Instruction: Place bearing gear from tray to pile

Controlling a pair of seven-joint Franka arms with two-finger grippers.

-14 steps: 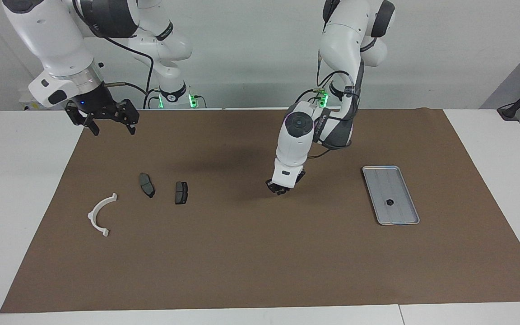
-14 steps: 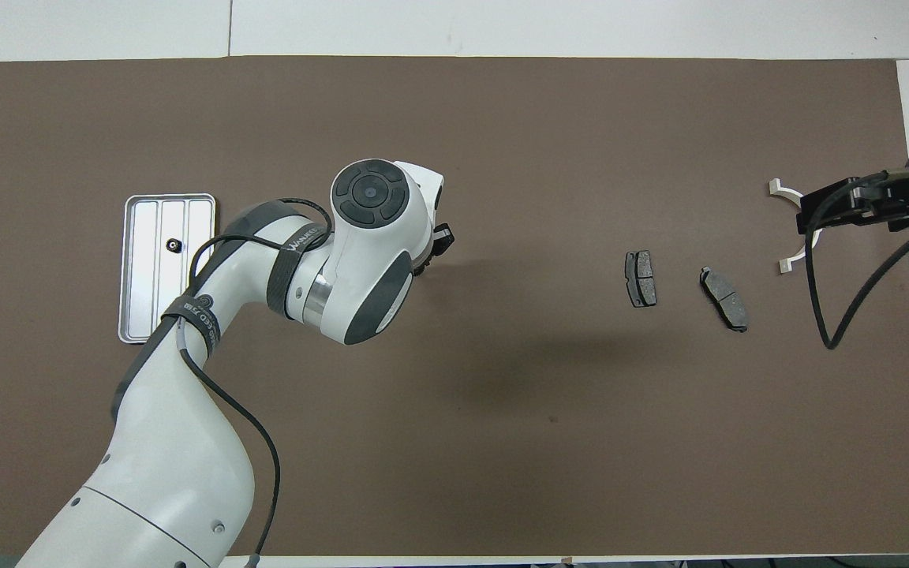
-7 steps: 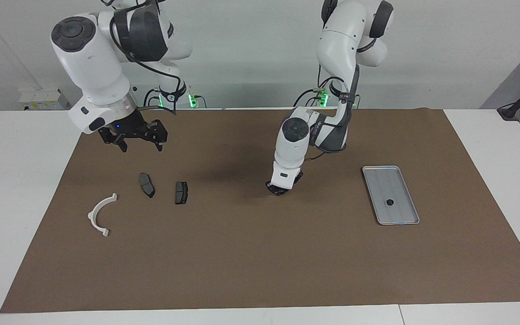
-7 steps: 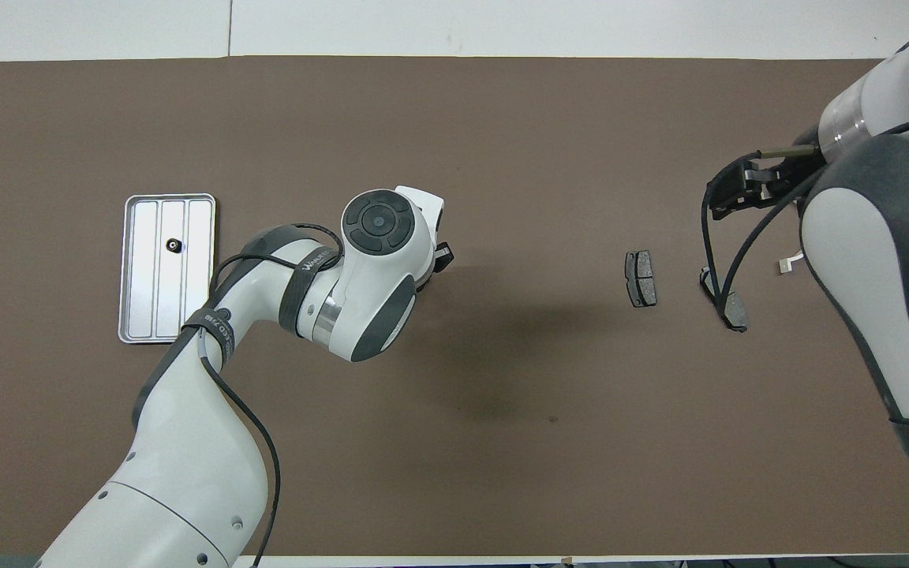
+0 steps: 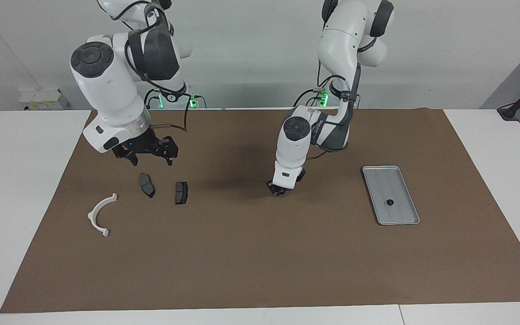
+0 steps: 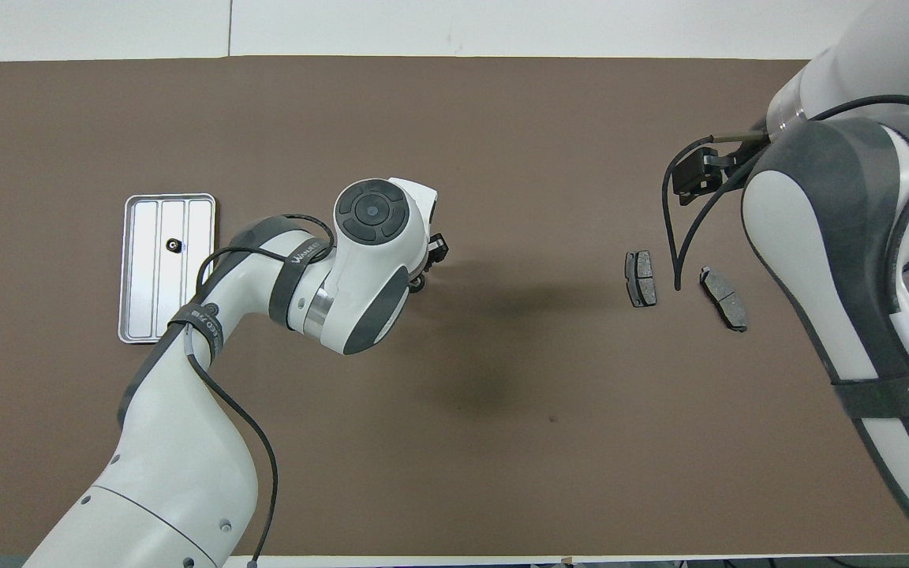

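Small black gear sits in the ridged silver metal tray

Left gripper low over the brown mat – can't tell its jaws; right gripper, fingers apart, at 12 o'clock of two dark grey brake pads.

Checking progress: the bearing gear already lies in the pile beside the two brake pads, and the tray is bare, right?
Not quite. The facing view shows the small dark bearing gear lying in the tray, away from the two brake pads, so the tray is not bare.

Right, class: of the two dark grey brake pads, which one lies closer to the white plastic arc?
The dark grey brake pad toward the right arm's end of the table; it is beside the white semicircular plastic arc, while the other brake pad lies toward the table's middle.
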